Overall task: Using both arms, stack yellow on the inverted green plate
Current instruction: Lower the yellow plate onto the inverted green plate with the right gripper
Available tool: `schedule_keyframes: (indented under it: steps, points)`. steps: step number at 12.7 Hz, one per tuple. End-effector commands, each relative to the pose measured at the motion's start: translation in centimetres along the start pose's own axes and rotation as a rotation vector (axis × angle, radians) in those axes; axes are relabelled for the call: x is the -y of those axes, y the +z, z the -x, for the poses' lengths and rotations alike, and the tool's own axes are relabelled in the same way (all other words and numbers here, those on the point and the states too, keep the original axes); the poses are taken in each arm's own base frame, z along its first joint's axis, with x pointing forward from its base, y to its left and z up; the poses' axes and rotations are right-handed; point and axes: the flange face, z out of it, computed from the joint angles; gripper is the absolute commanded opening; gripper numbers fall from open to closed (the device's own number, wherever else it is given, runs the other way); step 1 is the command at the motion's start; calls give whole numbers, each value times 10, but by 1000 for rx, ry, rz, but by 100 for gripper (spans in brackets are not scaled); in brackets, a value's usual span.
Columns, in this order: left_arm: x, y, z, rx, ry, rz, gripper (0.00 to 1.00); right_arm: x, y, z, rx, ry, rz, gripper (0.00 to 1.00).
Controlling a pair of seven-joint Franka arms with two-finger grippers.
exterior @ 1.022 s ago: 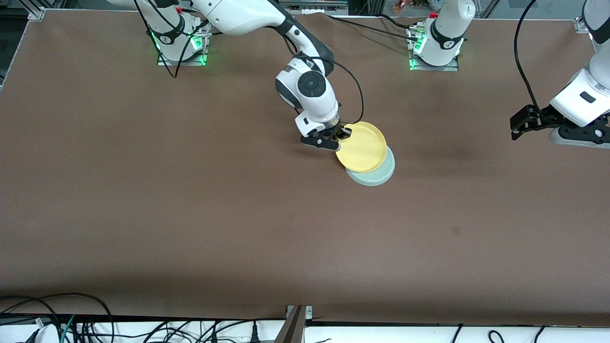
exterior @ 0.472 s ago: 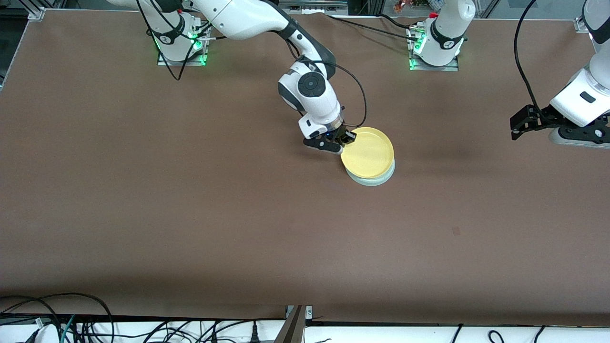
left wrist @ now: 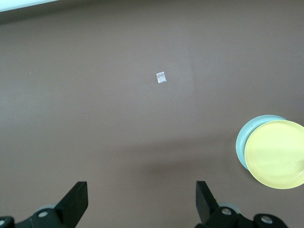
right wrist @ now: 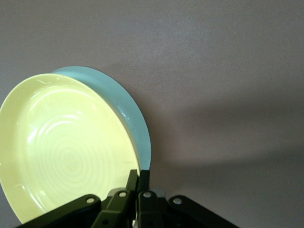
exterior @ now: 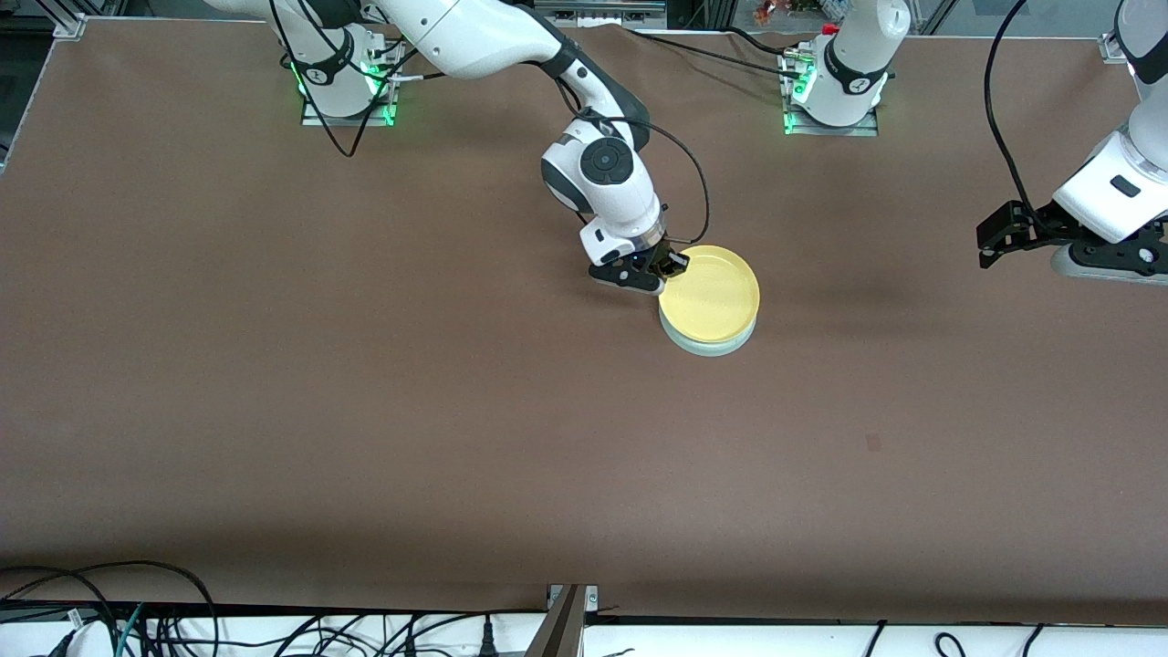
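Yellow plate (exterior: 710, 294) shifted squarely over green plate (exterior: 708, 345), right gripper (exterior: 665, 265) pinching its rim, left gripper (left wrist: 141, 205) waiting, spread wide.

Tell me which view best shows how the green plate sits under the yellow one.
The right wrist view: the green plate shows as a crescent under the yellow plate, whose rim the right gripper pinches. The front view shows only a green sliver. The left wrist view shows it far off, to the right of the open left gripper's fingers.

yellow (exterior: 710, 294) on green plate (exterior: 710, 345) | mid-table (exterior: 365, 365) | left arm waits
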Motion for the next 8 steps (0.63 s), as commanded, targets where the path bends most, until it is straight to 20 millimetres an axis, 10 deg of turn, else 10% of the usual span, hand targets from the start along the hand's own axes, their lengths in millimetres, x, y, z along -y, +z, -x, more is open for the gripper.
schedule_keyframes:
  steps: [1,3,8]
  points:
    - [0,-5,1,-9,20,-22,100,11,-1,-1,-27,9,-30,52]
    - [0,-5,1,-9,20,-22,100,17,-9,-5,-32,23,-47,100]
    - [0,-5,1,-8,18,-22,100,27,-89,-65,-97,35,10,100]
